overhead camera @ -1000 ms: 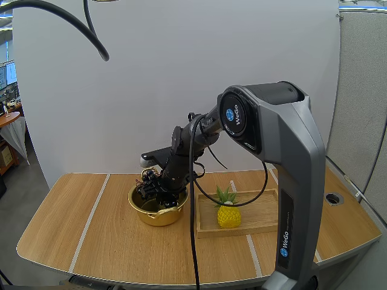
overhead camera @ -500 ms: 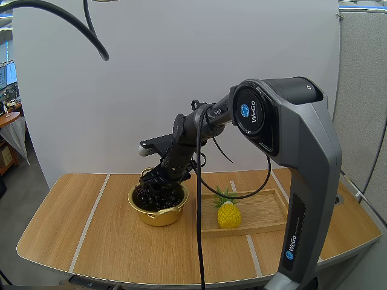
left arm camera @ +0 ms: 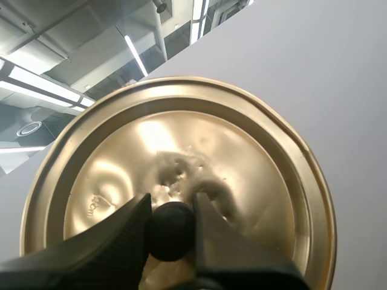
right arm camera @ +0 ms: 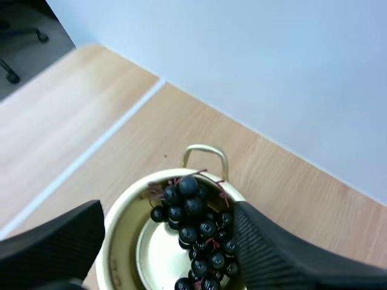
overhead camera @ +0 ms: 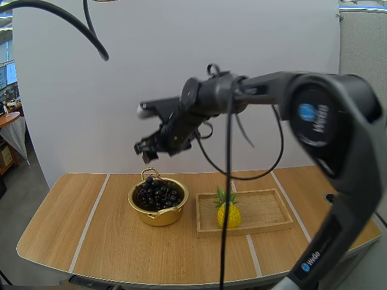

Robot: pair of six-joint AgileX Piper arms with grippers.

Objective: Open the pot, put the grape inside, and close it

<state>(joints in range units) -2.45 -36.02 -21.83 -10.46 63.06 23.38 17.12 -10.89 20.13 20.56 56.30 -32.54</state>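
Grapes point(overhead camera: 157, 194) in pot point(overhead camera: 160, 215), under spread R fingers point(right arm camera: 278, 257)

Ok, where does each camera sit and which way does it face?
High view: behind and above the bases, looking down over the table; right arm, right gripper above the pot.
Left wrist view: on the left wrist, facing the lid; left gripper pinches its knob.
Right wrist view: on the right wrist, looking down into the pot at the grapes; open fingers.
Shared: high and right wrist show pot, grapes.
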